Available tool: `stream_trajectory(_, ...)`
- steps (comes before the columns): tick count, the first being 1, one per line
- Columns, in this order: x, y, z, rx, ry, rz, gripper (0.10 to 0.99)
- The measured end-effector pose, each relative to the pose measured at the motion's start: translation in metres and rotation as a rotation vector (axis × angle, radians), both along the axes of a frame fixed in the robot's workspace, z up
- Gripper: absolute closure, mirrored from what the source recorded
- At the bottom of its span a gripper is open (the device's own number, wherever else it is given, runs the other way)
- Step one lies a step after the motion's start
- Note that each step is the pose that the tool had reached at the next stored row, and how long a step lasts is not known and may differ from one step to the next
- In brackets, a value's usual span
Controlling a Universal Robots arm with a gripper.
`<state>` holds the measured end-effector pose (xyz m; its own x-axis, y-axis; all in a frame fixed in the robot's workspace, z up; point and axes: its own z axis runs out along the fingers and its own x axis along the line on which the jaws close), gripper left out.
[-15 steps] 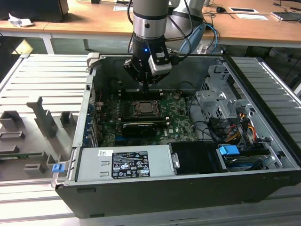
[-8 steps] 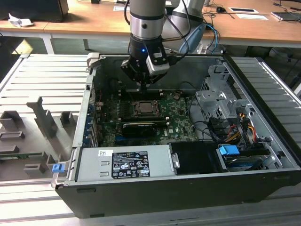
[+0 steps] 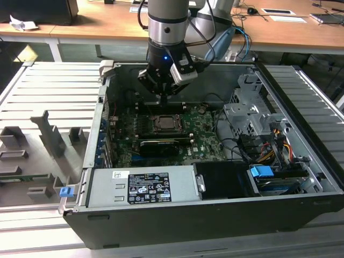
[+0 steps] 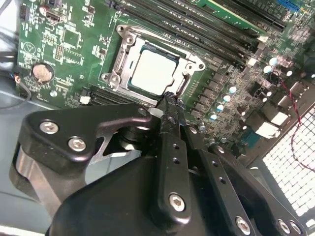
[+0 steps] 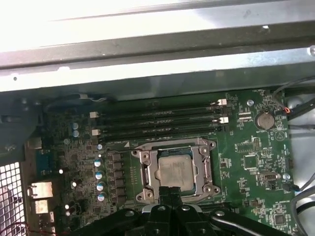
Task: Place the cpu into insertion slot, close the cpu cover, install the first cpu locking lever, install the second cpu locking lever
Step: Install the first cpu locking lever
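The chip is seen lying flat, silver face up, framed by the metal cover on the green board, at the centre of the exterior view. Its edges are set parallel to the memory slots. The gripper is held just beside the cover's edge, fingers pressed together with nothing seen between them. A printed label is borne by the grey box.

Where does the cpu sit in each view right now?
Exterior view: the cpu, middle of the motherboard, under the gripper.
Second wrist view: the cpu lies just past the gripper.
First wrist view: likewise, just past the gripper.
Shared landmark: the gripper.
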<state>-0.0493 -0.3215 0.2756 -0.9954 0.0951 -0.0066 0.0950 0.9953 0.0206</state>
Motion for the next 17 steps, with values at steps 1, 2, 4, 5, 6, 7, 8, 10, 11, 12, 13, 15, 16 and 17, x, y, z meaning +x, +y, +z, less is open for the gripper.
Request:
stream_trajectory(1, -0.0007, 0.0, 0.0, 0.0, -0.0001, 0.0, 0.98)
stream_trajectory(2, -0.0017, 0.0, 0.0, 0.0, -0.0002, 0.001, 0.98)
stream_trajectory(4, -0.0037, 0.0, -0.0002, 0.0, -0.0007, 0.002, 0.98)
stream_trajectory(5, -0.0044, 0.0, -0.0002, 0.0, -0.0009, 0.002, 0.98)
stream_trajectory(6, -0.0053, 0.0, -0.0003, 0.0, -0.0013, 0.003, 0.98)
stream_trajectory(7, -0.0059, 0.0, -0.0003, 0.0, -0.0015, 0.004, 0.98)
stream_trajectory(8, -0.0066, 0.0, -0.0003, 0.0, -0.0017, 0.004, 0.98)
stream_trajectory(10, -0.0077, 0.0, -0.0004, 0.0, -0.0023, 0.005, 0.98)
stream_trajectory(11, -0.0083, 0.0, -0.0004, 0.0, -0.0026, 0.006, 0.98)
stream_trajectory(12, -0.009, 0.0, -0.0004, 0.0, -0.0029, 0.006, 0.98)
stream_trajectory(13, -0.0098, 0.0, -0.0005, 0.0, -0.0033, 0.006, 0.98)
stream_trajectory(15, -0.0122, 0.0, -0.0005, 0.0, -0.0044, 0.007, 0.98)
stream_trajectory(16, -0.0139, 0.0, -0.0006, 0.0, -0.0052, 0.007, 0.98)
stream_trajectory(17, -0.0153, 0.0, -0.0006, 0.0, -0.0059, 0.008, 0.98)
